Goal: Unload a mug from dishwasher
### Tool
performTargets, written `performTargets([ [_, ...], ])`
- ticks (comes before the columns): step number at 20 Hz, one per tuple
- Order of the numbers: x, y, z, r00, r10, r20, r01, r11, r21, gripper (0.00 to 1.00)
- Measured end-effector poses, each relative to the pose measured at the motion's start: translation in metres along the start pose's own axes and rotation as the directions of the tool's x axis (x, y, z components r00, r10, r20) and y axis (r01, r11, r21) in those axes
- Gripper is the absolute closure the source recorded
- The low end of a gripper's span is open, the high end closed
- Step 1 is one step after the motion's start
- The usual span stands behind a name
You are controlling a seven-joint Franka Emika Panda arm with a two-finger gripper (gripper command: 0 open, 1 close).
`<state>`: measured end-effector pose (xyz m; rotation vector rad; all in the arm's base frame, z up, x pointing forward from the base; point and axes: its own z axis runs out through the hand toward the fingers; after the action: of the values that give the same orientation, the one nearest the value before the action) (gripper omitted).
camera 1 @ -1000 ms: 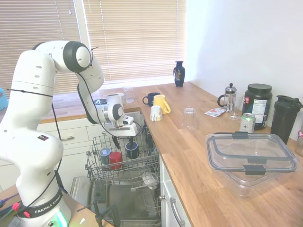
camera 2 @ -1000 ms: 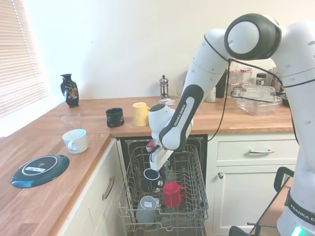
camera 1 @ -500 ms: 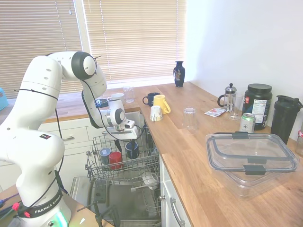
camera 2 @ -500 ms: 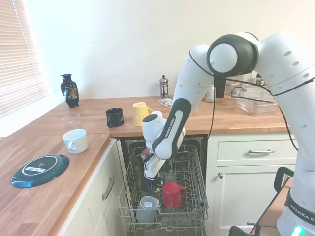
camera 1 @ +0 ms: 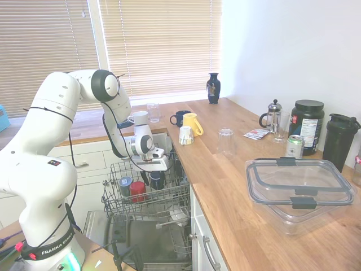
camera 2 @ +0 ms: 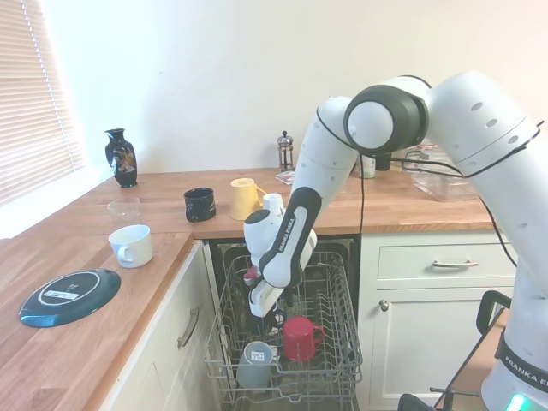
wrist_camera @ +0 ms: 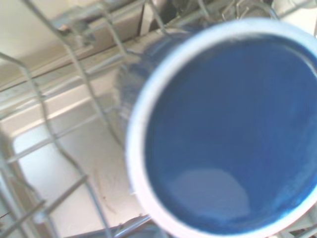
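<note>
The white arm bends down from its shoulder, elbow high, with the forearm angled into the pulled-out rack [camera 2: 338, 338] of the dishwasher [camera 1: 141, 237]. The jaws [camera 2: 259, 310] sit right at the base of the mug [camera 1: 157, 179], which stands upside down in the rack among the wire tines. They have not closed on it. In the wrist view the mug [wrist_camera: 223, 129] fills most of the picture, its pale rim ringing a deep blue underside, with grey rack wires around it.

Taking the mug as landmark: just beside it in the rack stands one red mug [camera 2: 301, 336], and next to that one dark cup with a light-blue top [camera 1: 125, 185]. Three cups in the rack in all.

On the counter [camera 1: 225, 169] beyond the mug there are one dark mug [camera 1: 179, 118], one yellow mug [camera 1: 191, 123], two white cups [camera 2: 131, 245] and two clear glasses [camera 1: 225, 141] [camera 1: 153, 111]. One dark vase [camera 1: 213, 88] stands further back by the window. Well apart from the mug lie one clear lidded container [camera 1: 299, 186], one can [camera 1: 294, 146], one French press [camera 1: 273, 116], one black tub [camera 1: 307, 125] and one black shaker bottle [camera 1: 340, 141]. One dark round plate [camera 2: 68, 295] rests on the counter near one of the white cups.
</note>
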<state>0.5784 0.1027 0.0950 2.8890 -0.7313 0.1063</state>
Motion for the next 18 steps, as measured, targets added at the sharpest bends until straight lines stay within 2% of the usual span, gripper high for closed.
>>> performTargets([
  [11, -0.002, -0.023, 0.02, 1.0, -0.02, 0.005, 0.02, 1.0, 0.005, 0.0],
  [18, -0.004, -0.033, 0.019, 1.0, -0.026, 0.007, 0.026, 1.0, 0.003, 0.0],
])
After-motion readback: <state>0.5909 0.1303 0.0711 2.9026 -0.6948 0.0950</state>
